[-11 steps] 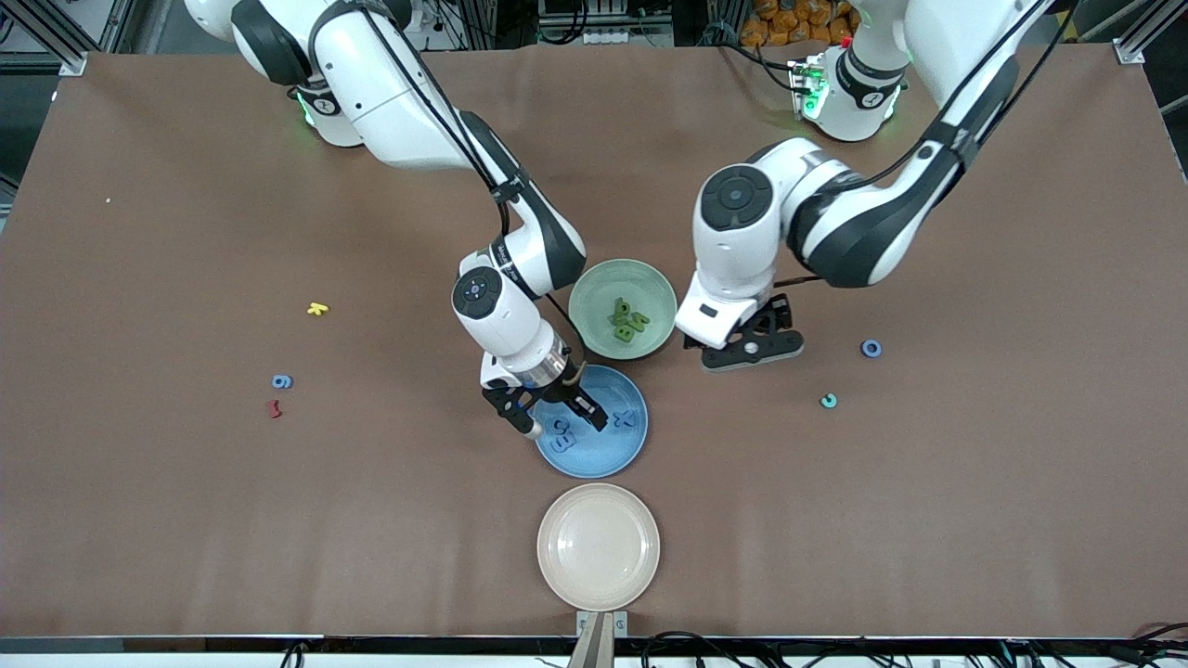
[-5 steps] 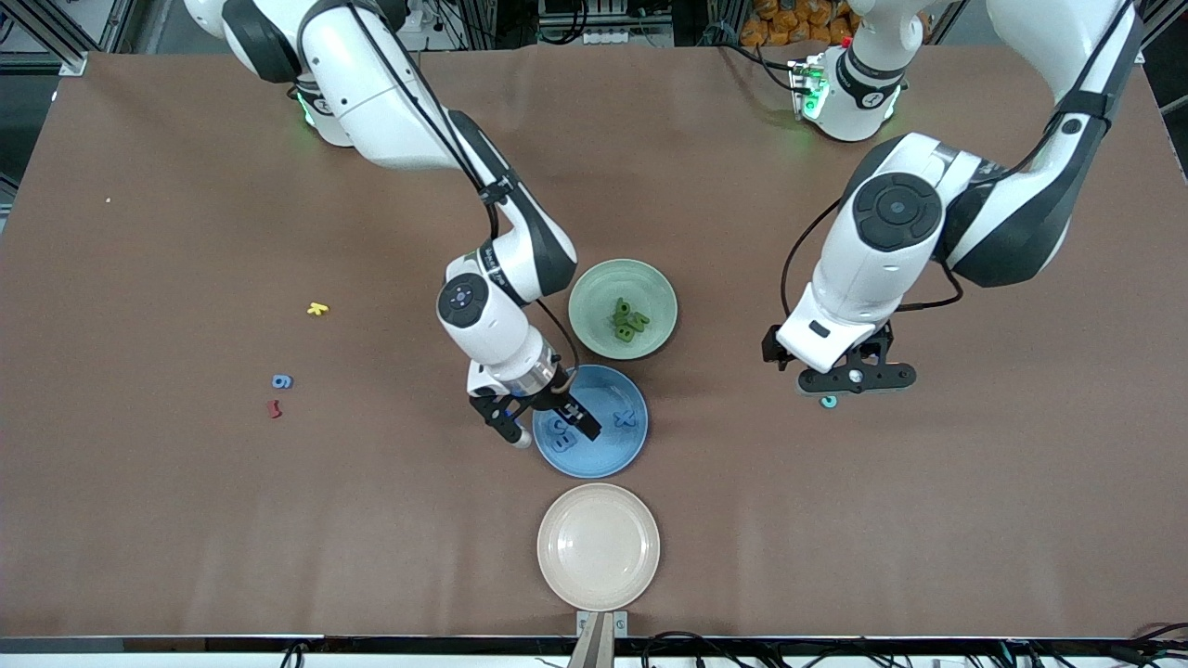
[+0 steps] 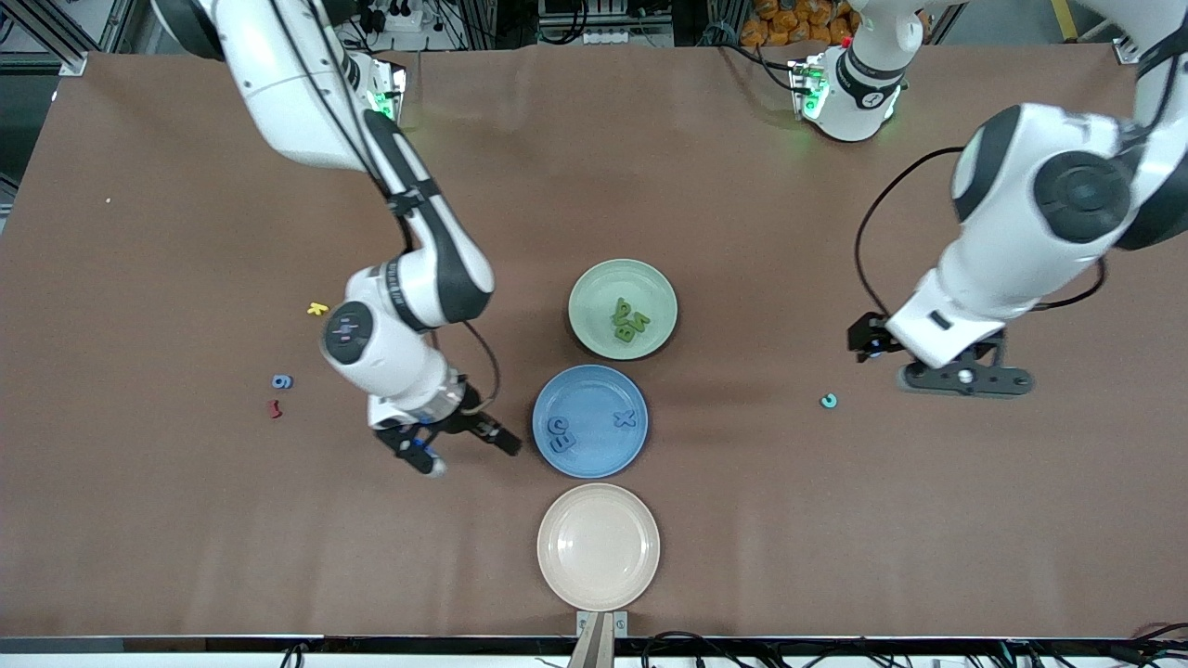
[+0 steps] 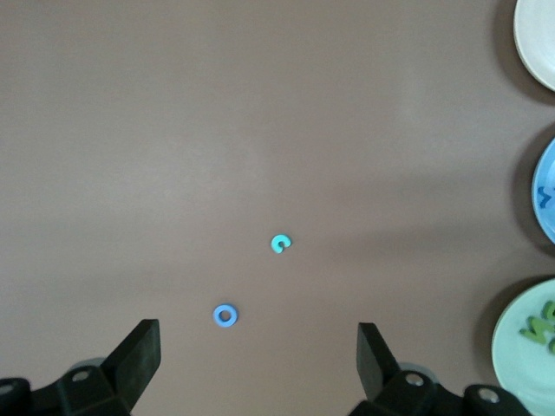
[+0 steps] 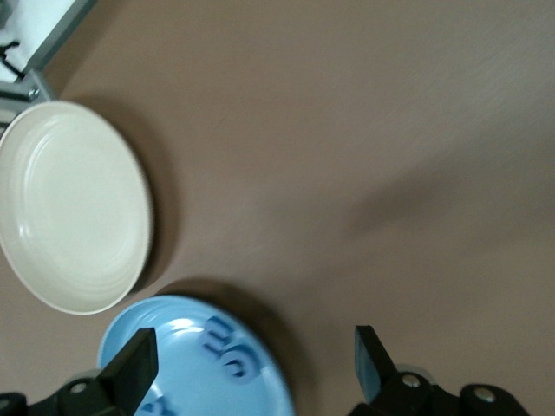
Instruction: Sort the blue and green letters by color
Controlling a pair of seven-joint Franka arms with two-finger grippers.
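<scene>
The blue plate [image 3: 589, 420] holds blue letters [image 3: 560, 434] and the green bowl [image 3: 622, 308] green ones [image 3: 628, 321], since each dish takes its own colour. The right gripper [image 3: 452, 443] hangs wide open and empty beside the blue plate. The left gripper [image 3: 965, 378], open and empty, hovers near a blue ring [image 4: 225, 315] and a teal letter [image 3: 829, 401]; a blue digit [image 3: 282, 381] lies loose toward the right arm's end.

At frame centre, your bowl [image 3: 594, 288] sits uppermost with letters side by side in it. Below lies the middle plate [image 3: 594, 456] carrying loose letters [image 3: 560, 434], then the lowest plate [image 3: 599, 547].
</scene>
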